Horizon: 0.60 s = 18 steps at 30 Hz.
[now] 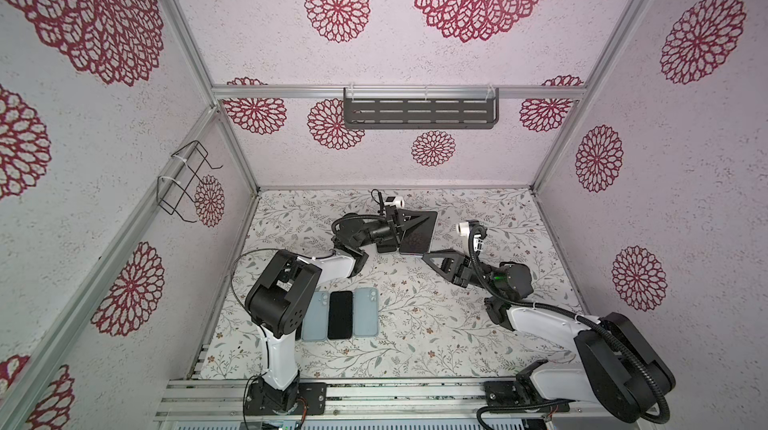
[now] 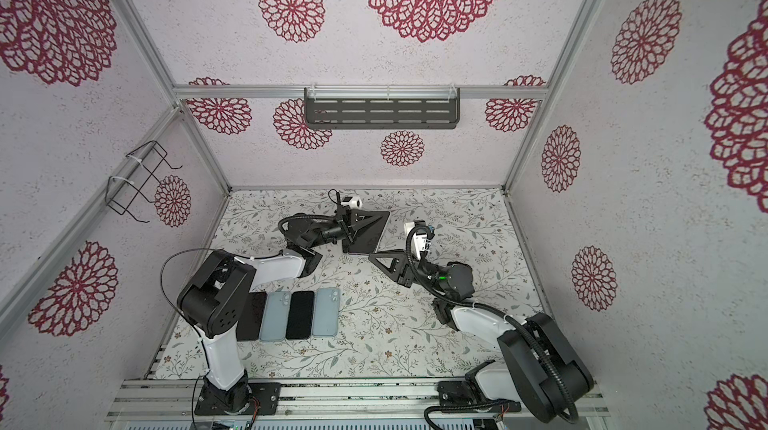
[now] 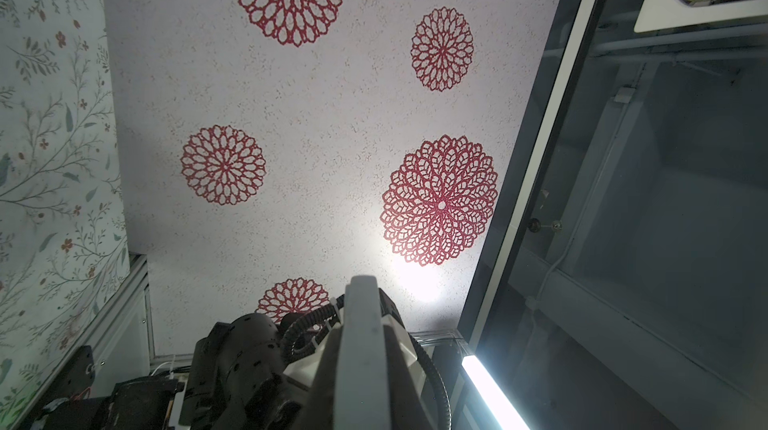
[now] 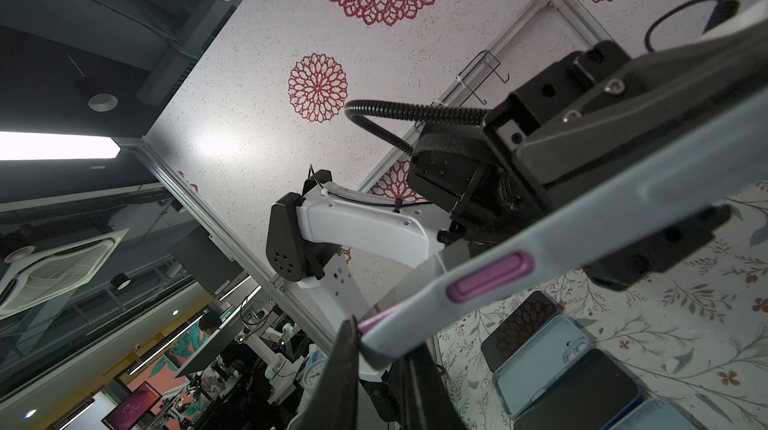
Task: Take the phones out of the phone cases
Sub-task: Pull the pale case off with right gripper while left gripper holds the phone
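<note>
Phone (image 1: 419,237) sits in its phone case (image 4: 582,232), held up off the surface (image 1: 415,324) near the far edge, about midway along it. Dark face is turned up toward the top views, with a pale rim showing along the near side. In the right wrist view the case is pale blue-grey with a purple side button (image 4: 490,278). A thin purple strip shows along the edge at the case's end.

Left hand (image 1: 415,222) comes in from the left and is clamped tight on the cased phone. One triangular finger lies across the dark face; the other is hidden behind it.

Right hand (image 1: 428,257) meets the near corner from the right. In the right wrist view its two fingers stand narrowly apart with the end of the case at their tips.

Toward the near left corner of the surface, a row (image 2: 300,316) of four flat pieces lies side by side, dark and pale blue by turns. The left arm partly covers it. Cannot tell whether the blue ones are empty cases.

Slotted dark shelf (image 1: 419,114) hangs on the back wall. Wire rack (image 1: 183,183) hangs on the left wall.
</note>
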{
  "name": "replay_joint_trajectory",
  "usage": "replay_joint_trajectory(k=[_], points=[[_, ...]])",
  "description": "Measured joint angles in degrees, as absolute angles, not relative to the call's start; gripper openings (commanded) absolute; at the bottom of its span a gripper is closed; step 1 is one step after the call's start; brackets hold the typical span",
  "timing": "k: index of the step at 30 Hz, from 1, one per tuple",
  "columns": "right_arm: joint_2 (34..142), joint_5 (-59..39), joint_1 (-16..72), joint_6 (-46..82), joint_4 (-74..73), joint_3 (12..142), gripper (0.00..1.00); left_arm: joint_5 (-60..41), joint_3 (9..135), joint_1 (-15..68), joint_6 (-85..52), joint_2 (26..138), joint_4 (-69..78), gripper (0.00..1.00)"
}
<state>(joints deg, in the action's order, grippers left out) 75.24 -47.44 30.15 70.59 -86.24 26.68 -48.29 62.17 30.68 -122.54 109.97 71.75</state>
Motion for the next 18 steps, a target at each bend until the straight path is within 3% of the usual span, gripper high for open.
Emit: replay_joint_trajectory(k=[8, 18], points=[[75.57, -47.24, 29.06, 70.63, -86.63, 26.37, 0.12, -46.87, 62.24, 30.92, -122.50, 109.97, 71.29, 0.00], [76.01, -43.51, 28.21, 71.59, -90.26, 22.13, 0.13, -45.17, 62.33, 31.40, -120.25, 109.95, 67.33, 0.00]])
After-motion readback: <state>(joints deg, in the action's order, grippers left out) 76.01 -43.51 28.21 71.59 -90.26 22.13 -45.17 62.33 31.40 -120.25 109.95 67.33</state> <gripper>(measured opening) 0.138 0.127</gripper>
